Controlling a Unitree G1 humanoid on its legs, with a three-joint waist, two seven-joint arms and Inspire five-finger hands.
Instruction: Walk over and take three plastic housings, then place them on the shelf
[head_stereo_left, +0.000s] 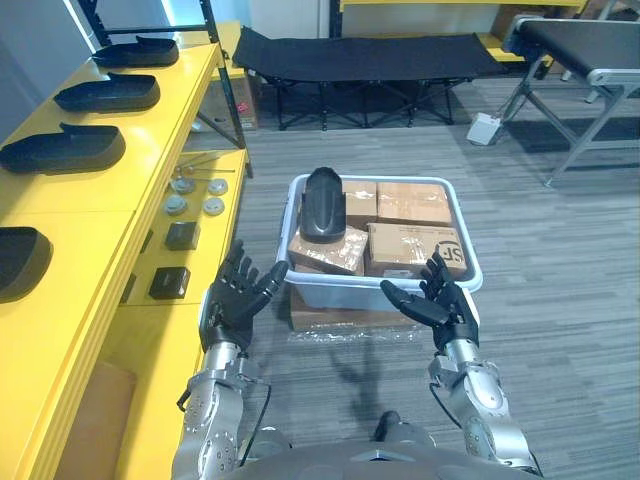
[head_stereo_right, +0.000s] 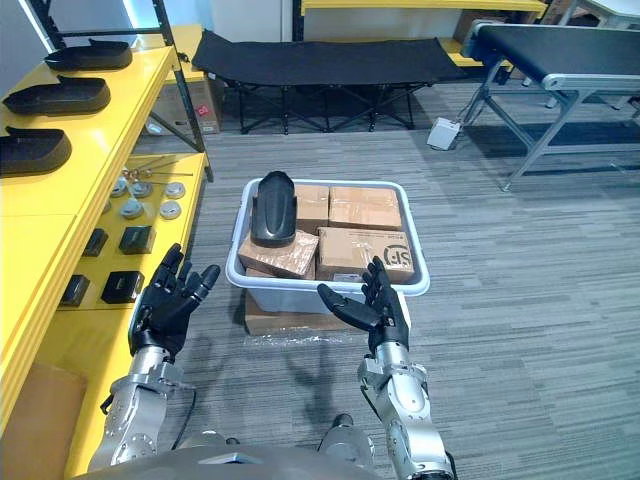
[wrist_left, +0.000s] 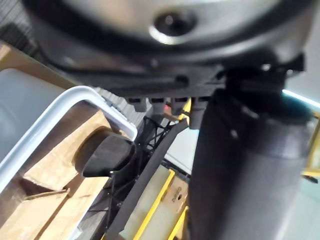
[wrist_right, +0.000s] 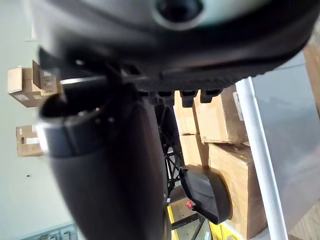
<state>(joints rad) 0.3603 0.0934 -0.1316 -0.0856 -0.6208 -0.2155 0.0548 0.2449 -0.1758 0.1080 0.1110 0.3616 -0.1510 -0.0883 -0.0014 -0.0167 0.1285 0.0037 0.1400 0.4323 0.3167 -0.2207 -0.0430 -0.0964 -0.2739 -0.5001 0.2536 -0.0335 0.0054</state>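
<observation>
While hovering spread and empty by the bin's (head_stereo_left: 372, 179) near corners: left hand (head_stereo_left: 232, 297), right hand (head_stereo_left: 440, 300). Housing (head_stereo_left: 323, 205) propped on boxes (head_stereo_left: 410, 205) in the bin's far-left. Could slip off mid-grab, leaning like that.

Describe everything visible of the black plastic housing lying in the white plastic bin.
The black plastic housing is a smooth, elongated shell with rounded ends, its hollow side up. It lies on the brown cardboard boxes at the left side of the white plastic bin, its far end near the rim. The left hand and right hand, both open, hover short of the bin and do not touch it.
</observation>
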